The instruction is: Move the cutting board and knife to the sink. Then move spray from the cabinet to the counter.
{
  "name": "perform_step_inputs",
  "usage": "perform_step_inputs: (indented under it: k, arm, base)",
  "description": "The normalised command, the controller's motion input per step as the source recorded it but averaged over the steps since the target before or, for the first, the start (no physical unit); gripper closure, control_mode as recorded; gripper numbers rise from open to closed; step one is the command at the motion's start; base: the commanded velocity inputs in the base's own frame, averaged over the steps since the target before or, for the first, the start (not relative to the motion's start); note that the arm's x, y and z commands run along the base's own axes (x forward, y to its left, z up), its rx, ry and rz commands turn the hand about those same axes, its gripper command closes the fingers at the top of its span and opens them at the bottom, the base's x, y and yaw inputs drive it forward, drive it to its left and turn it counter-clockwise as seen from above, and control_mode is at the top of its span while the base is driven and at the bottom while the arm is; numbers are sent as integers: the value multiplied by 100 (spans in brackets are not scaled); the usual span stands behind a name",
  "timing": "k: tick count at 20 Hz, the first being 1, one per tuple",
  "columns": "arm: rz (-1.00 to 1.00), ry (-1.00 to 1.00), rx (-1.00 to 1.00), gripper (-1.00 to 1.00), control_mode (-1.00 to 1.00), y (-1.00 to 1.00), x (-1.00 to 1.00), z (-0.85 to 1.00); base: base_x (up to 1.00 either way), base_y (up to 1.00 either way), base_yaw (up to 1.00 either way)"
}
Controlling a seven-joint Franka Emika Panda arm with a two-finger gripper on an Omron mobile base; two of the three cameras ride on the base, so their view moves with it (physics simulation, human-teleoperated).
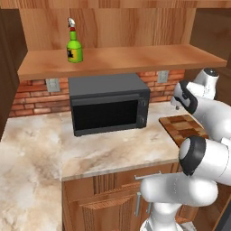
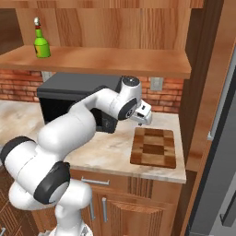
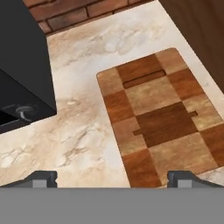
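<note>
1. Hand view: gripper [image 3: 112, 178] jaws spread wide, nothing between them, above the near end of the cutting board [image 3: 161, 120].
2. Cutting board lies flat on the counter [image 2: 110, 152], right of the microwave [image 2: 69, 99], near the counter's right end.
3. Knife: cannot tell where it is.
4. Spray [image 1: 74, 45] stands upright on the cabinet [image 1: 122, 58] shelf board, left side, above the microwave.

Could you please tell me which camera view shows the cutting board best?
The hand view: the cutting board lies whole and close below. The right base view shows it whole but smaller; in the left base view the arm hides part of it.
</note>
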Motion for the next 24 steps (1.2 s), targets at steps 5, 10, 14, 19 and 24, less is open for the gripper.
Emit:
perform_step_inputs:
  k: [5,10,14,19,24]
  arm:
    - [11,0,0,-100,-100,-22,41,-8]
    - [11,0,0,-100,-100,-28,33,-8]
    - [2,0,0,-100,-100,-8,37,-12]
    - [0,0,-6,-100,-100,0,47,-18]
    - [0,0,-10,-100,-100,0,40,-26]
  base:
    - [0,0,0]
    - [0,0,0]
    - [0,0,0]
    - [0,0,0]
    - [0,0,0]
